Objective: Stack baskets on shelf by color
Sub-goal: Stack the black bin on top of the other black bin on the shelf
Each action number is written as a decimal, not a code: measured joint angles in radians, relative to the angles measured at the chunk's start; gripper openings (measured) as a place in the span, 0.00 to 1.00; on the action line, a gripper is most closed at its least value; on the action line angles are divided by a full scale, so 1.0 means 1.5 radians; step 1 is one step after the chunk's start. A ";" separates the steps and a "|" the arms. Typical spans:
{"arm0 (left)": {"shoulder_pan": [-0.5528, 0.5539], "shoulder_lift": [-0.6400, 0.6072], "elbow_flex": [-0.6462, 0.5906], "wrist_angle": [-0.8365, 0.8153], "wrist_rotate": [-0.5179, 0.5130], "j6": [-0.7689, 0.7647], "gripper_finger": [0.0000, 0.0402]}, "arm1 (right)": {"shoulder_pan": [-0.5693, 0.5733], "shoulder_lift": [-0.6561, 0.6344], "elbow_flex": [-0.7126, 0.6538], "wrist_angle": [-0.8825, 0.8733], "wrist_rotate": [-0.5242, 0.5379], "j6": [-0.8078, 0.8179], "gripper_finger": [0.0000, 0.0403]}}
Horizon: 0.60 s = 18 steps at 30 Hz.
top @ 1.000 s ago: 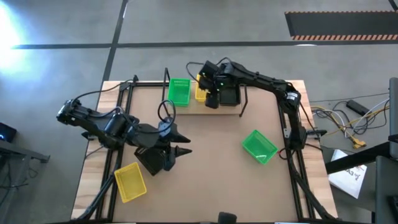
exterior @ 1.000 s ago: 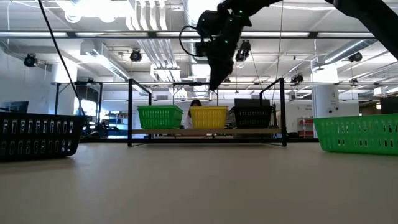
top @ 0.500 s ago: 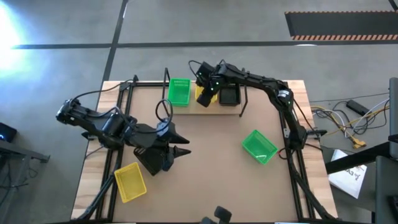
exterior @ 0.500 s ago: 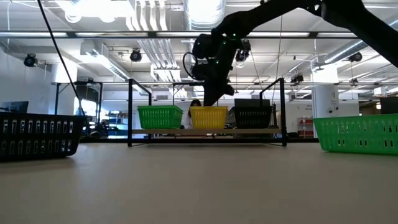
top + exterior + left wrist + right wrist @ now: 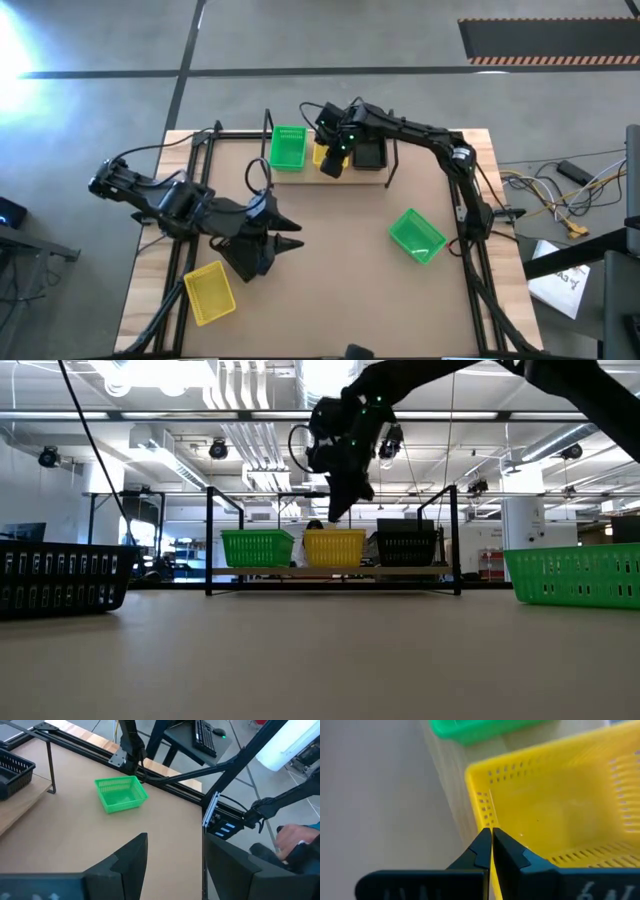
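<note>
The shelf [image 5: 362, 178] stands at the table's far middle and holds a green basket [image 5: 288, 147], a yellow basket [image 5: 321, 151] and a black basket [image 5: 369, 154] side by side. My right gripper [image 5: 331, 166] is shut and hovers just above the yellow basket's near wall [image 5: 485, 807]; the low view shows its tip [image 5: 334, 516] clear of the rim. Loose on the tabletop rest a green basket [image 5: 416, 236], a yellow basket [image 5: 208, 293] and a black basket [image 5: 60, 576]. My left gripper [image 5: 290, 234] is open over the table's left half, nothing between its fingers [image 5: 131, 862].
Black wire uprights [image 5: 209, 540] stand at both ends of the shelf. Black frame rails [image 5: 190, 190] run along the table's left and right sides. A person's hand [image 5: 290, 840] shows beyond the table in the left wrist view. Bare tabletop [image 5: 340, 260] lies between the loose baskets.
My right gripper has shifted a little toward the table's left over the shelf, dipped toward the yellow basket and come up again. The shelf's yellow basket has moved slightly toward the table's near side; the other baskets have stayed where they were.
</note>
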 joint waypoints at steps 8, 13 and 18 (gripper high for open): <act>-0.038 -0.007 0.023 -0.220 0.000 -0.117 0.44 | 0.085 -0.121 -0.034 0.026 0.035 0.009 0.02; -0.058 -0.006 -0.006 -0.349 0.034 -0.250 0.44 | 0.188 -0.231 -0.159 0.105 0.052 0.042 0.02; -0.081 -0.001 -0.079 -0.354 0.099 -0.374 0.44 | 0.294 -0.348 -0.318 0.183 0.089 0.124 0.02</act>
